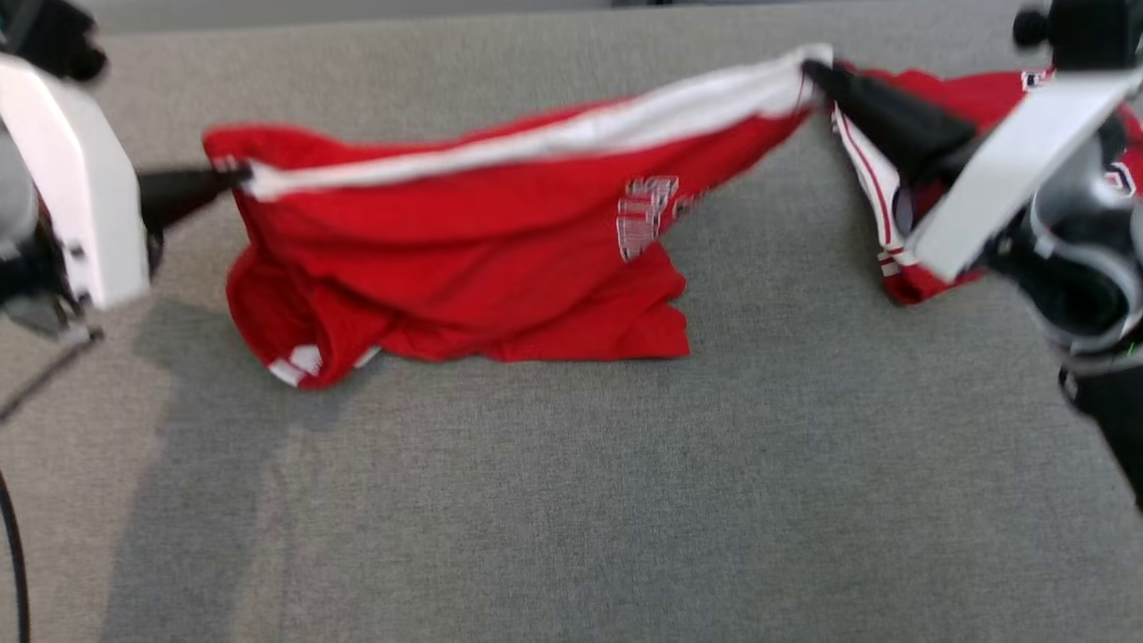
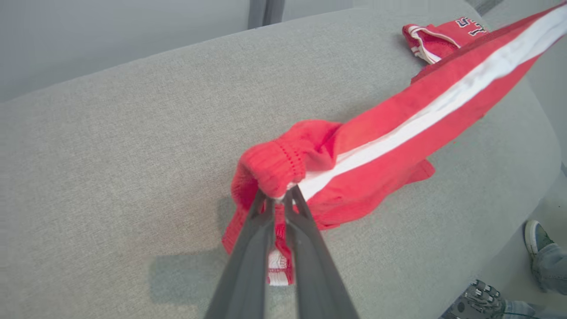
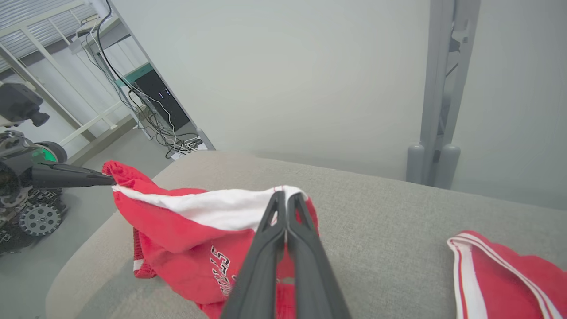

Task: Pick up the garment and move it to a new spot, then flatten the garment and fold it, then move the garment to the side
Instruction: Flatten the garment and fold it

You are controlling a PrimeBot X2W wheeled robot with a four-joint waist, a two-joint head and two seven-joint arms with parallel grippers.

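Note:
The garment [image 1: 464, 241] is a red pair of shorts with a white stripe and pale lettering, stretched between both grippers above the grey cushion [image 1: 571, 491]. My left gripper [image 1: 239, 175] is shut on its left end, where the stripe ends; in the left wrist view the gripper [image 2: 279, 197] pinches the bunched red hem of the garment [image 2: 376, 133]. My right gripper [image 1: 811, 68] is shut on the stripe's right end, seen up close as the gripper [image 3: 283, 195] clamping the garment [image 3: 190, 235]. The lower part sags onto the cushion.
A second red garment [image 1: 929, 179] with white trim lies at the cushion's far right, partly behind my right arm. A person's shoe [image 2: 536, 237] stands on the floor beside the cushion. Cables and a rack [image 3: 146, 106] sit beyond the far edge.

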